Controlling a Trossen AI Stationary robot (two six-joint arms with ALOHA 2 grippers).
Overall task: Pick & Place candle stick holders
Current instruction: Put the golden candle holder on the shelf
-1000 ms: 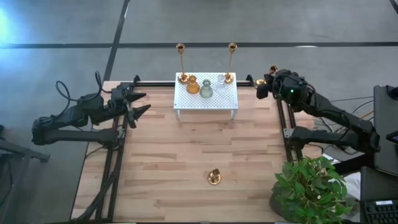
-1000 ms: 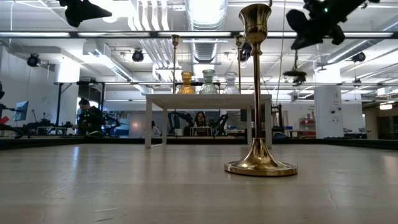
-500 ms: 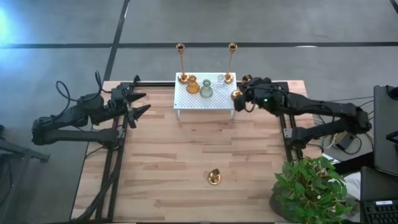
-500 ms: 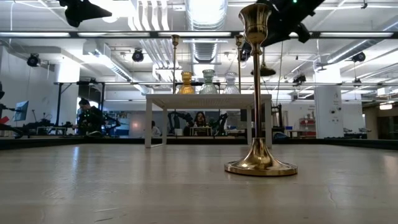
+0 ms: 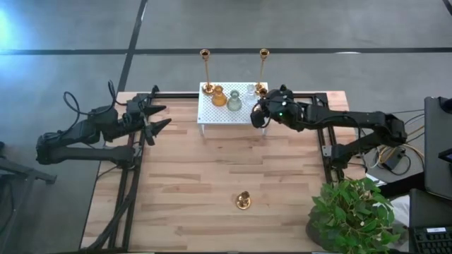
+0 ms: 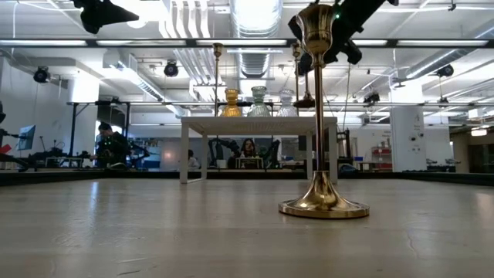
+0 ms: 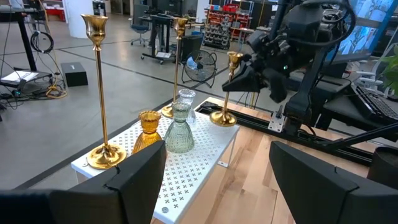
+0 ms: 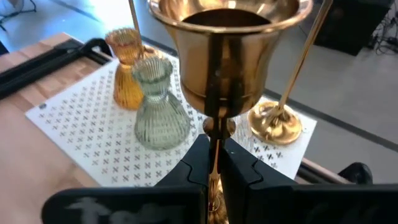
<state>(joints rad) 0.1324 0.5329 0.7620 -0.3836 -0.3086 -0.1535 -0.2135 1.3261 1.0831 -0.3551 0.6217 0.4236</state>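
Right gripper [image 8: 213, 163]: closed tight on a short brass candle holder [image 8: 231, 53], above the white rack's [image 5: 233, 113] right end.
Left gripper [image 5: 159, 118]: open, waiting far left.

Low cam: brass candlestick [image 6: 322, 116] upright on the table [image 6: 154, 232], close to the lens. Behind it, white rack [image 6: 258, 123] carrying an amber holder [image 6: 231, 103], green glass holder [image 6: 258, 101], clear one [image 6: 286, 103]. Right gripper [image 6: 340, 27] overhead near the candlestick's cup. Left gripper [image 6: 104, 11] high, far side.
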